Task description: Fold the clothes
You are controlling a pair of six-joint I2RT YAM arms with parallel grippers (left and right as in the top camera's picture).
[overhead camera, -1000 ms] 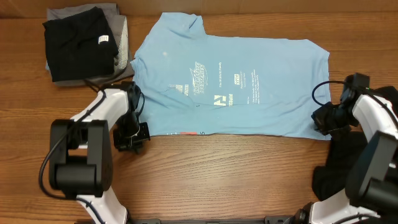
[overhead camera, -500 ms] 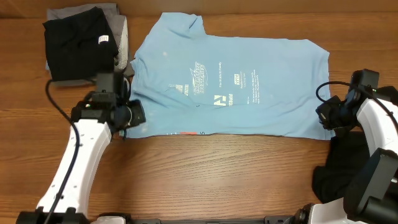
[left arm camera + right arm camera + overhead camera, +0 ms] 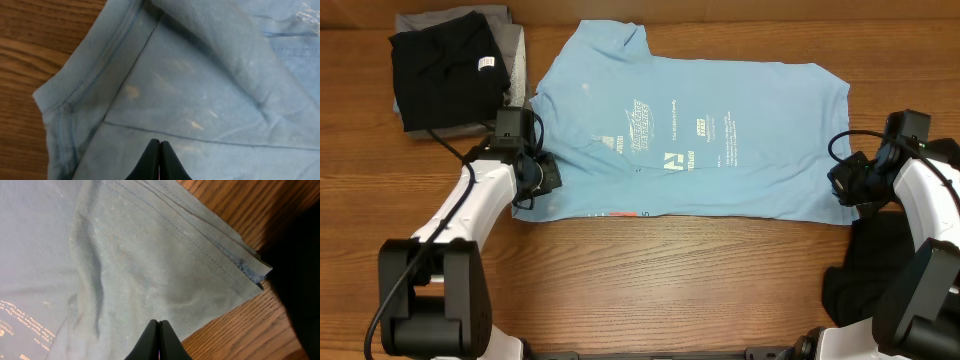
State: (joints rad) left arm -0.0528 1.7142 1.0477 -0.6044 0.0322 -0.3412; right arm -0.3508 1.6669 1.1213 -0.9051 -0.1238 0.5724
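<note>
on the table (image 3: 670,285), the light-blue t-shirt (image 3: 720,110) lies sideways, hem rightward.

A T-shirt (image 3: 690,130) lies spread on the middle of the table (image 3: 670,290), a folded stack (image 3: 450,70) beside it at far left, another garment (image 3: 865,280) off its near right corner.

Place: a robot test bench, as in a lab
Surface: a wood-grain table (image 3: 700,270) is seen
Rig: a left arm (image 3: 470,205) and a right arm (image 3: 925,195), white and black, are mounted at its edge, cable (image 3: 450,148) exposed
Goods: a T-shirt (image 3: 720,130) and folded clothes (image 3: 440,70) are laid out
</note>
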